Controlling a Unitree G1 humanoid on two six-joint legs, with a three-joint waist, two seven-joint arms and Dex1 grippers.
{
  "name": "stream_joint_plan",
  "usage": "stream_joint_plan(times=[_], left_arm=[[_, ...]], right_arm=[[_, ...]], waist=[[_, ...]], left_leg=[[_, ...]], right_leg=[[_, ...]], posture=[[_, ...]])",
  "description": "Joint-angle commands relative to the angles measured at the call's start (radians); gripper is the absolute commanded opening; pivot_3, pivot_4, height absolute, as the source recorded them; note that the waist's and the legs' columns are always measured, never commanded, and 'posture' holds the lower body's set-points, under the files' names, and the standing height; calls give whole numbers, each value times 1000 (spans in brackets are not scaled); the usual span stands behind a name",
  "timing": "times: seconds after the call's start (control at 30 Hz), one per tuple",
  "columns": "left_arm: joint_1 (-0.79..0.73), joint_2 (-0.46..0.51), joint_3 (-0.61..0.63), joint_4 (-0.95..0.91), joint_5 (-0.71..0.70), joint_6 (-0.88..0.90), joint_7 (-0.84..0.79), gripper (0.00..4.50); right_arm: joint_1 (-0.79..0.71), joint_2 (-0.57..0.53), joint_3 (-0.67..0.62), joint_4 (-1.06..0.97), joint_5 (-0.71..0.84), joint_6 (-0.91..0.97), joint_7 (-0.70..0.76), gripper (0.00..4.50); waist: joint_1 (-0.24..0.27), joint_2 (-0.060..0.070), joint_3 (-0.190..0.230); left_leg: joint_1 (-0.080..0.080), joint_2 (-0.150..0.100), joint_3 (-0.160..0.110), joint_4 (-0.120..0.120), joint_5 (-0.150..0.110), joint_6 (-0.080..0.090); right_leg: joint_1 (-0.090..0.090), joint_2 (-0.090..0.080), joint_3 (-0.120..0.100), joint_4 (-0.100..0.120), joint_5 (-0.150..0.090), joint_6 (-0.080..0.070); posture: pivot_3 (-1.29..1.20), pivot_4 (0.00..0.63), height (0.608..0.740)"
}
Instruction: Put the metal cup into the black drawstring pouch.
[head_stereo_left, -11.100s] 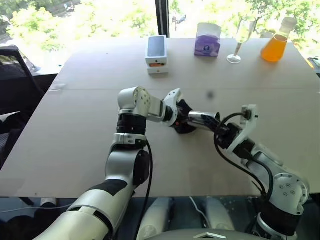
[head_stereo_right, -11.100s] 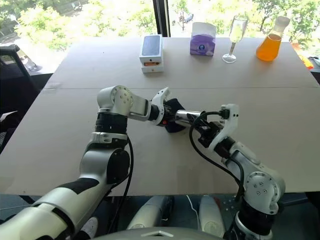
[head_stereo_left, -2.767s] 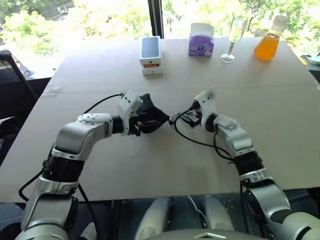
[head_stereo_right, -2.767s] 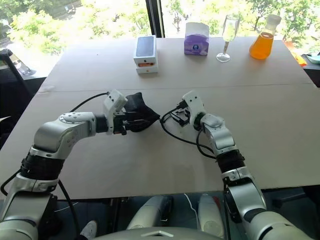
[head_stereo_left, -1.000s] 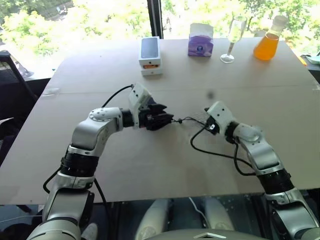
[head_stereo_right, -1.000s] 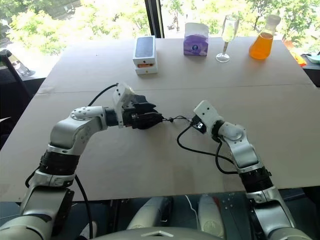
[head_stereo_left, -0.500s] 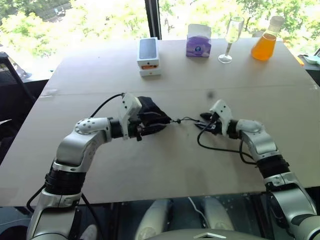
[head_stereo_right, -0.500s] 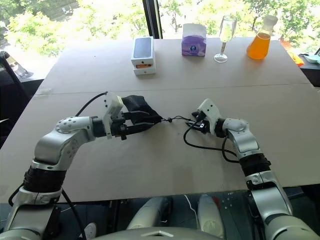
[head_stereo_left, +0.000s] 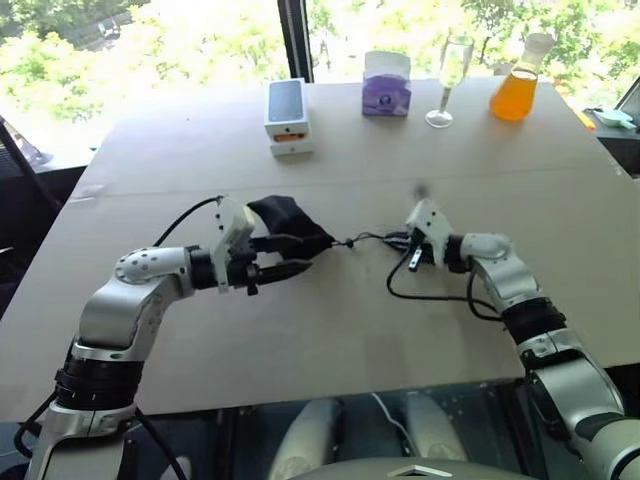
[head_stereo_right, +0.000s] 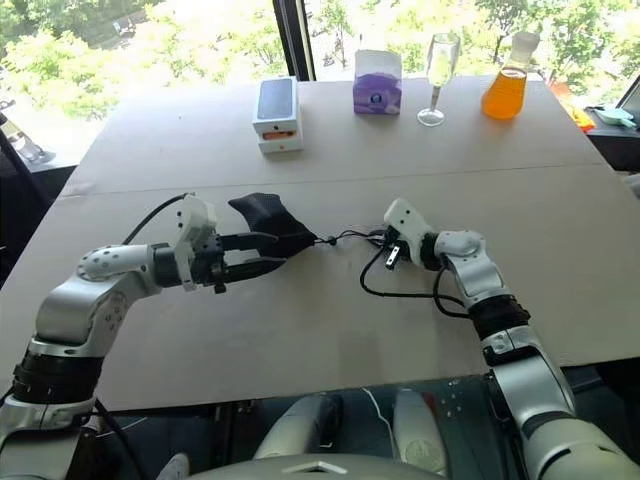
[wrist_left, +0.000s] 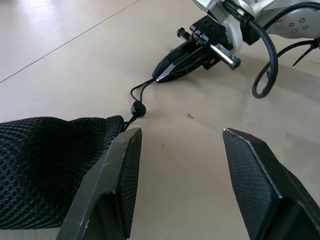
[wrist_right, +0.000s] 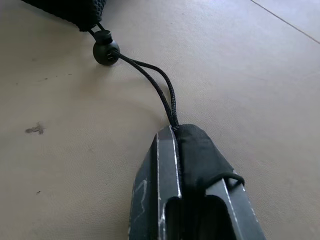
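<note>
The black drawstring pouch (head_stereo_left: 285, 224) lies on the table (head_stereo_left: 330, 330) left of centre. Its thin cord (head_stereo_left: 362, 239) and round cord lock (wrist_right: 106, 51) trail out to the right. My right gripper (wrist_right: 170, 132) is shut on the end of that cord, low over the table. My left gripper (wrist_left: 180, 132) is open at the pouch's near side. One of its fingers (wrist_left: 117, 170) rests against the mesh fabric (wrist_left: 47, 165), and bare table shows between its two fingers. The metal cup is out of view.
Along the far edge stand a white box with a blue-grey top (head_stereo_left: 286, 115), a purple tissue box (head_stereo_left: 386, 83), a wine glass (head_stereo_left: 444, 80) and an orange flask (head_stereo_left: 515, 78). My right arm's black cable (head_stereo_left: 430, 295) loops over the table.
My right gripper has shut on the pouch's cord. My left gripper has drawn back a little to the left along the pouch. The camera view has shifted slightly.
</note>
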Motion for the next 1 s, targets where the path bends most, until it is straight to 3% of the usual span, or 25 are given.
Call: stream_joint_plan(times=[0.03, 0.27, 0.47, 0.63, 0.73, 1.0], left_arm=[[2, -3, 27, -11, -15, -10, 10, 2634], [-21, -46, -1, 2, 0, -10, 47, 2634], [-135, -176, -35, 98, 78, -62, 187, 2634], [-227, -253, -58, 151, 109, -93, 230, 2634], [-294, -291, -49, 197, 116, -112, 251, 2634], [-338, -294, -69, 193, 72, -108, 134, 2634]], right_arm=[[61, 4, 62, 11, -56, -11, -13, 70], [38, -44, -57, -332, -14, 8, -120, 70], [-12, -75, -95, -735, 33, 213, -152, 70], [-59, -84, -69, -827, 19, 290, -164, 70], [-83, -90, -62, -834, 12, 307, -170, 70], [-127, -113, -56, -827, 8, 309, -176, 70]], waist=[[2, 0, 0], [15, 5, 5], [38, 8, 7], [39, 5, 6], [37, 5, 6], [28, 5, 6]], left_leg=[[6, 0, 0, -2, -2, 3], [5, 0, 0, -2, -2, 3], [2, 0, -1, -2, -1, 0], [-1, 0, -2, -1, 0, -1], [-11, -1, -3, 3, 0, -2], [-13, -1, -2, 2, 1, -2]], right_leg=[[5, 0, 0, -1, 0, 0], [5, 1, 1, -2, 0, 0], [2, 0, -1, -2, 0, 0], [3, 0, -3, -6, 0, 0], [-6, 0, -5, -4, 0, 0], [-10, -2, -3, -2, 0, 0]], posture=[[0, 150, 740], [0, 150, 740], [0, 150, 740], [0, 150, 740], [0, 150, 740], [0, 150, 740]])
